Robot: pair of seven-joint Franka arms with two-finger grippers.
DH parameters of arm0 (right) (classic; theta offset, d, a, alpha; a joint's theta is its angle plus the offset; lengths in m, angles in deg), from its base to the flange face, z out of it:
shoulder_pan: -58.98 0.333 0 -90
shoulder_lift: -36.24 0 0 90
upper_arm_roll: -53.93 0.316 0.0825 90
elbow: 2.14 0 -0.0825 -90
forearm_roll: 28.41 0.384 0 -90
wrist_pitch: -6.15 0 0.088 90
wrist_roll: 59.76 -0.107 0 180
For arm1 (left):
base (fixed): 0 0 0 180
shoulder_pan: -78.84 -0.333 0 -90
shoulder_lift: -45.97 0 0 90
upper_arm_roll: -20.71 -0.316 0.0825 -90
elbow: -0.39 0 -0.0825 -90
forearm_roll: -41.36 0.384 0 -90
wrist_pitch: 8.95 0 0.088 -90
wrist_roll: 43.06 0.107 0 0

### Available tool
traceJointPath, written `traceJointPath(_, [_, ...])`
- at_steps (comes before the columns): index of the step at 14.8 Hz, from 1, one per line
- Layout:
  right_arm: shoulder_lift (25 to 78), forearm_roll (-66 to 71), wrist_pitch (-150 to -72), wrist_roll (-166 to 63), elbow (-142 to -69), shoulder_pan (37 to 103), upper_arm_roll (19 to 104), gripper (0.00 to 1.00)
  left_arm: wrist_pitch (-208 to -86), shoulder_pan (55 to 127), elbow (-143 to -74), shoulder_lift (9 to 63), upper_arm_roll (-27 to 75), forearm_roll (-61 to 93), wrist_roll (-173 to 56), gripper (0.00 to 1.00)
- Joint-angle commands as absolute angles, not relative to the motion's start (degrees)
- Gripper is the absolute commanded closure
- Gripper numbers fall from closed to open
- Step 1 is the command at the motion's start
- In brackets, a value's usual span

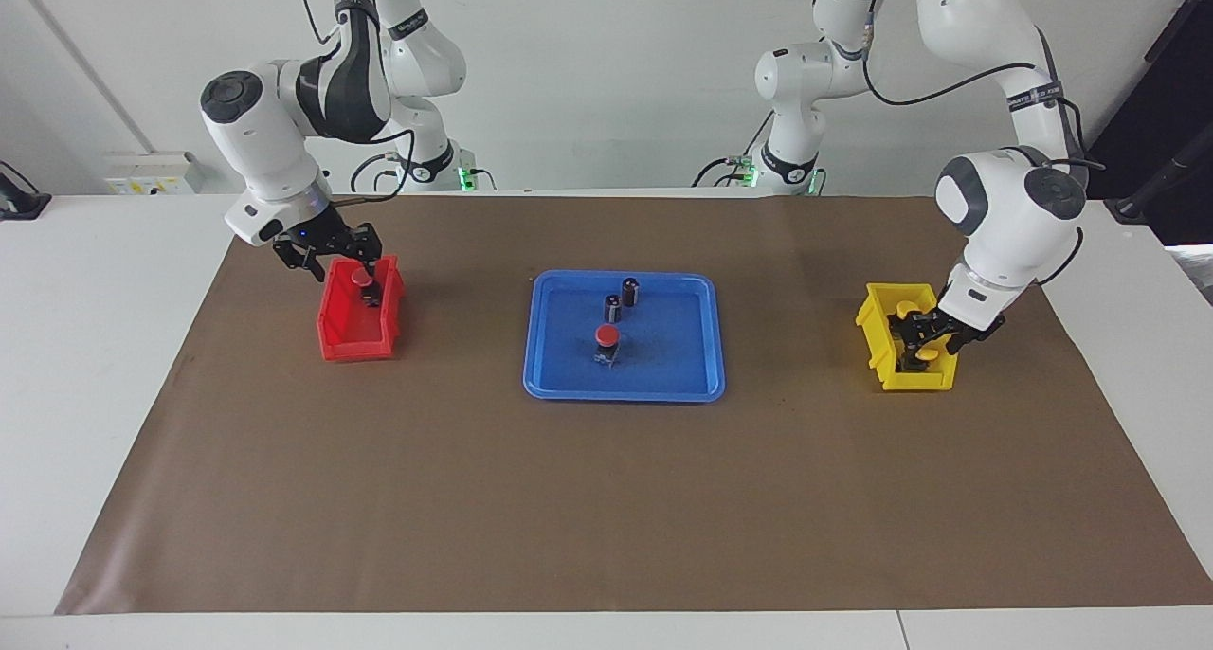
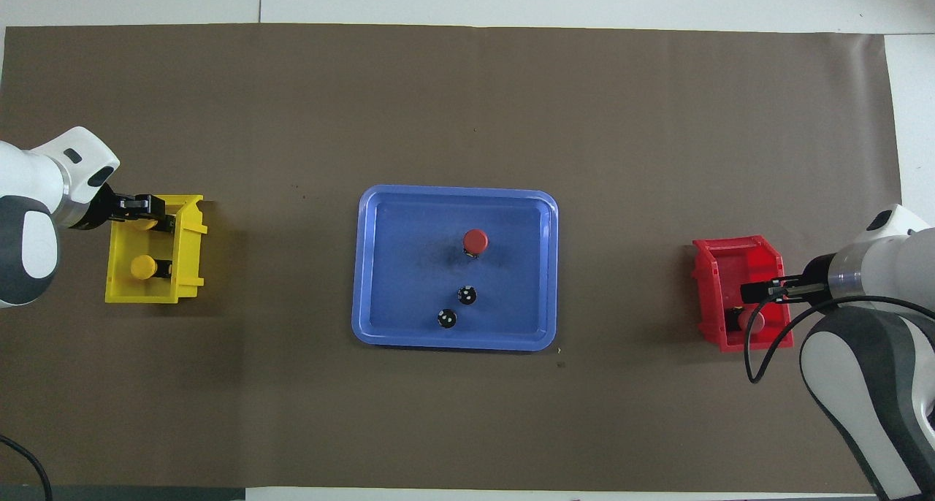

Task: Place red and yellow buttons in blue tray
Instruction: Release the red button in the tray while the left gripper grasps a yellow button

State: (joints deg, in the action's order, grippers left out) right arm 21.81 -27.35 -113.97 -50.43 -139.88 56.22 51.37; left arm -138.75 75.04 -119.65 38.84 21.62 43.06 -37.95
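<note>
Right gripper [image 1: 365, 273] above red bin [image 1: 358, 342], fingers open over a red button [image 1: 361, 277]; no grasp yet. Left gripper [image 1: 917, 339] low in yellow bin [image 1: 886, 347] among yellow buttons [image 2: 143, 267]; fingers open, whether closing unreadable. Blue tray [image 1: 682, 385] lies mid-table between both bins, one red button [image 1: 606, 336] already in it beside two dark cylinders [image 1: 622, 299].

One red button [image 1: 606, 335] upright in blue tray [image 1: 567, 377].
</note>
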Motion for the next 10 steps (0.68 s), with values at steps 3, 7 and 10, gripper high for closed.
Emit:
traceJointPath(3, [20.9, -26.7, -119.2, -49.9, -144.8, 55.1, 52.3, 0.26, -139.6, 74.7, -120.5, 39.3, 21.9, 43.3, -38.4, 0.83])
traceJointPath(7, [21.3, -26.7, -121.1, -49.7, -147.2, 54.9, 52.3, 0.27, -127.1, 75.6, -110.6, 39.6, 22.2, 43.3, -38.9, 0.93])
traceJointPath(10, [21.8, -26.7, -121.3, -49.9, -147.7, 55.0, 52.3, 0.29, -112.2, 80.0, -97.4, 39.3, 22.2, 43.6, -46.5, 0.93])
